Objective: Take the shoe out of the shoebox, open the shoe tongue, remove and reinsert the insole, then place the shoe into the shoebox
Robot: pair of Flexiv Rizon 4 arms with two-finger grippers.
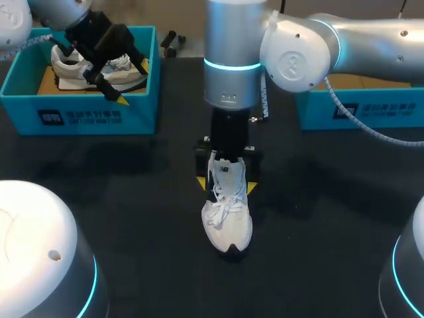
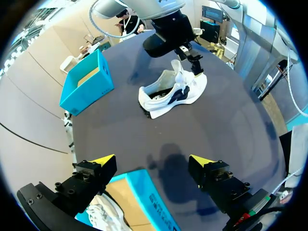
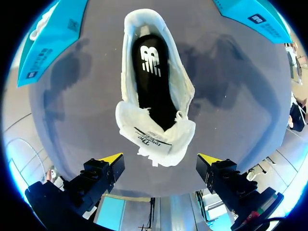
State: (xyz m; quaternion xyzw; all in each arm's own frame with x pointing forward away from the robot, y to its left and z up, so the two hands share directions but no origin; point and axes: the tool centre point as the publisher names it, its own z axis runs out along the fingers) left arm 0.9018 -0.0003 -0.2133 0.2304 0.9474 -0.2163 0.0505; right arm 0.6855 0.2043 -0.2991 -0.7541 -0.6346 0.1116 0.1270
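The shoe (image 1: 227, 215) stands mid-table (image 1: 132, 199); shoebox (image 1: 79, 114) behind-left (second shoe (image 1: 67, 66) inside), second box (image 1: 371, 109) behind-right.

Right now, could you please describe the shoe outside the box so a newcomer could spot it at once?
On the black table, look to the middle, under the right arm's tool. A white shoe lies there, black insole showing; the only other shoe sits inside the blue shoebox at left.

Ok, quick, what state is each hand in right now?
Left hand: open, empty, above the blue shoebox.
Right hand: open, fingers either side of the white sneaker, not gripping it.
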